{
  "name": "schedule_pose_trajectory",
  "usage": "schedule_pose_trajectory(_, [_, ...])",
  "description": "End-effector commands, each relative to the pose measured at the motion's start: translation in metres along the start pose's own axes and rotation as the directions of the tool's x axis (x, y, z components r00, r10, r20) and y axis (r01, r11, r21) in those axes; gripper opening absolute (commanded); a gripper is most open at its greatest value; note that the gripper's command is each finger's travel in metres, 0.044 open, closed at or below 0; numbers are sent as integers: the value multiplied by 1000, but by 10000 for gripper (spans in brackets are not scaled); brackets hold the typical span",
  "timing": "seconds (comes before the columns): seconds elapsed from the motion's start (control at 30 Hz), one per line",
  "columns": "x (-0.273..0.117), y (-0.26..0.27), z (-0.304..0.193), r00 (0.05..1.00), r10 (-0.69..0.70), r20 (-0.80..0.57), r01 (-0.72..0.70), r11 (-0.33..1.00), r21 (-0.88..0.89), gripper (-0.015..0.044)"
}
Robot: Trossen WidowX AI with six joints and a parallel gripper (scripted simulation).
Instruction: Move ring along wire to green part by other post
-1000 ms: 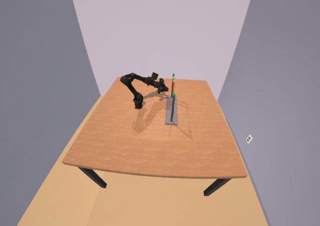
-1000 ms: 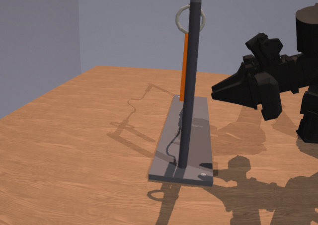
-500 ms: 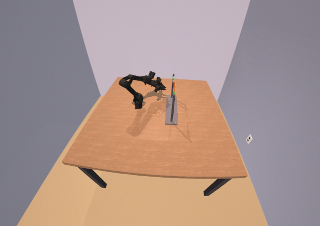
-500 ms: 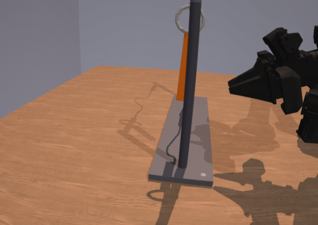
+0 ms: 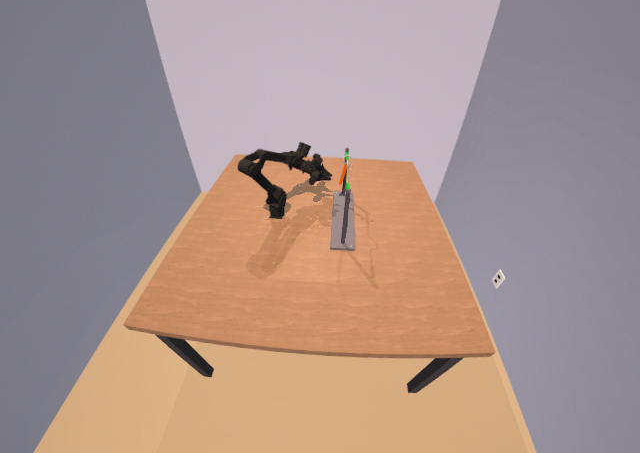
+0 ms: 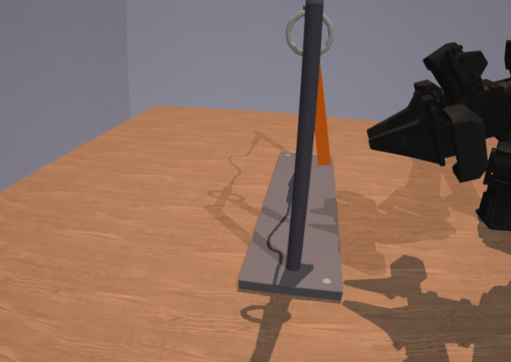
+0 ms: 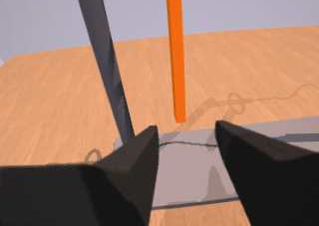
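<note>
The pale ring (image 6: 288, 33) (image 5: 346, 156) hangs around the wire at the green part beside the post (image 6: 307, 102) (image 7: 102, 47) that is farther off in the top view. Its orange handle (image 5: 343, 174) (image 6: 322, 131) (image 7: 176, 62) hangs down, slightly tilted, toward the robot side. My gripper (image 5: 330, 177) (image 6: 368, 138) (image 7: 186, 130) is open and empty, apart from the handle on the robot side. In the wrist view the handle's lower end shows beyond the gap between the fingers. The wire's exact place inside the ring is hidden by the post in the exterior view.
The other post (image 5: 345, 221) stands at the near end of the grey base (image 5: 336, 231) (image 6: 318, 242) (image 7: 184, 181) in the top view, with the other green part (image 5: 347, 186) at its top. The thin grey wire bends between the green parts. Shadows fall on the table (image 5: 289, 308).
</note>
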State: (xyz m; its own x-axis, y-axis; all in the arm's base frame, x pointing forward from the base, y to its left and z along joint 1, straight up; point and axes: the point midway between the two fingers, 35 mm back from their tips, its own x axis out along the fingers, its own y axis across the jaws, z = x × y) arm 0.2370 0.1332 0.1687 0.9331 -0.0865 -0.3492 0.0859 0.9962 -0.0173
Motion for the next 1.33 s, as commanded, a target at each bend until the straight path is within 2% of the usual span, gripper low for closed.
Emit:
schedule_pose_trajectory(0.0, [0, 0, 1, 1000, -3, 2, 3, 1000, 4, 160])
schedule_pose_trajectory(0.17, [0, 0, 1, 1000, -3, 2, 3, 1000, 4, 160])
schedule_pose_trajectory(0.4, [-42, -2, 2, 1000, 3, 9, -3, 1000, -3, 344])
schedule_pose_trajectory(0.53, [-43, -2, 2, 1000, 4, 10, -4, 1000, -3, 440])
schedule_pose_trajectory(1.3, [-43, -2, 2, 1000, 4, 10, -4, 1000, -3, 440])
